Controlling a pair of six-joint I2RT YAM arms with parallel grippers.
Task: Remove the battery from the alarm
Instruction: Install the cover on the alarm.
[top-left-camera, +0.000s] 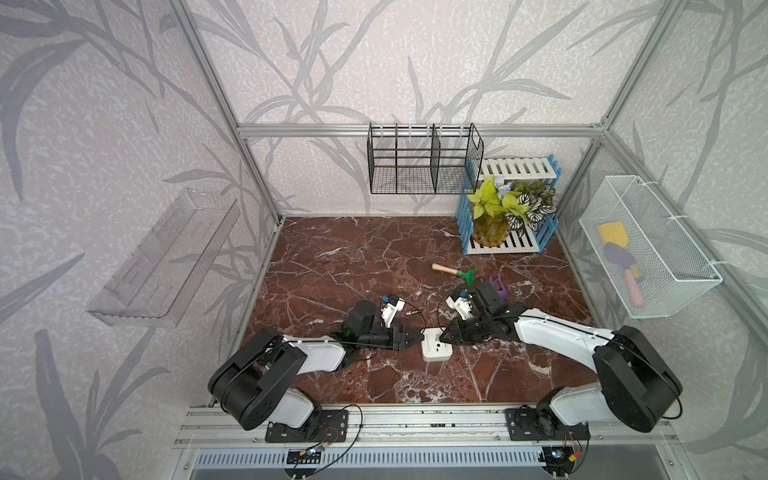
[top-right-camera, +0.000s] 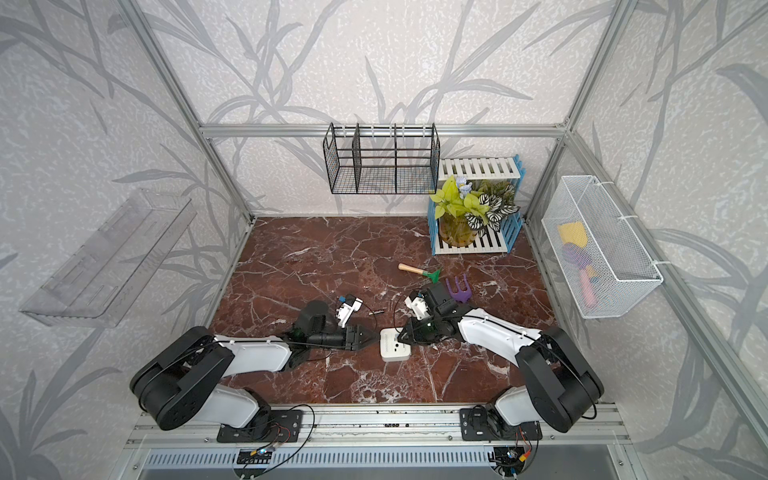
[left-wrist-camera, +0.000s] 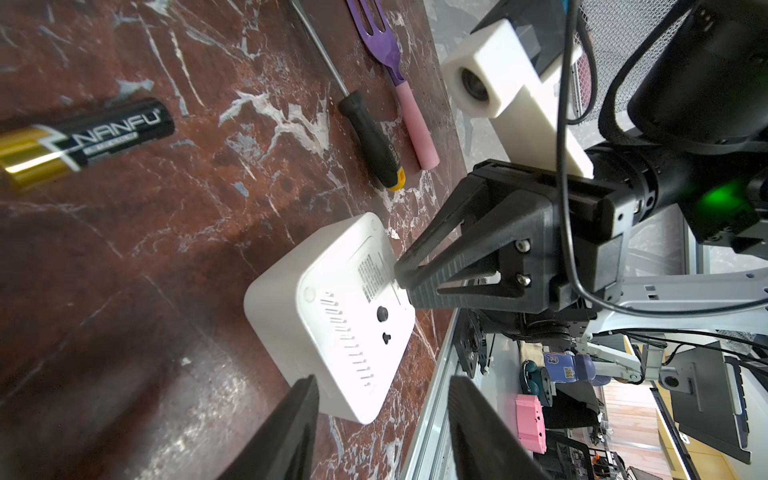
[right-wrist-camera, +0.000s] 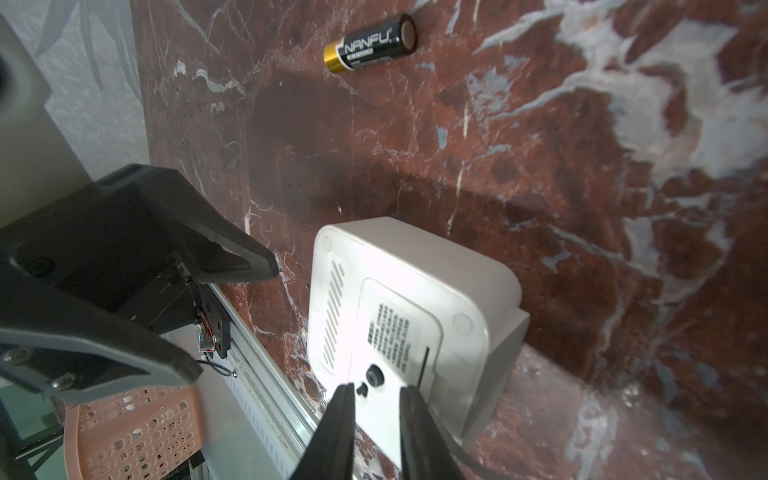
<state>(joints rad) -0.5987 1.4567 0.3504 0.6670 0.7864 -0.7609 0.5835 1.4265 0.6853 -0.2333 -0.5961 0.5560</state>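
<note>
Left gripper (top-left-camera: 417, 338): jaws apart, nothing between them, tips just beside the alarm (top-left-camera: 436, 351). Right gripper (top-left-camera: 442, 338): jaws narrowly apart, clamping nothing, tips resting on the alarm's upturned back. The alarm lies face down toward the front of the table (top-left-camera: 332, 266), so its face is hidden. The battery (top-left-camera: 413, 311) lies loose on the table just behind the left gripper, apart from the alarm. Farther back, the purple fork (top-left-camera: 497, 286) is partly hidden by the right wrist. The white mesh basket (top-left-camera: 681, 270) on the side wall holds yellow, purple and pink items, indistinct through the mesh.
</note>
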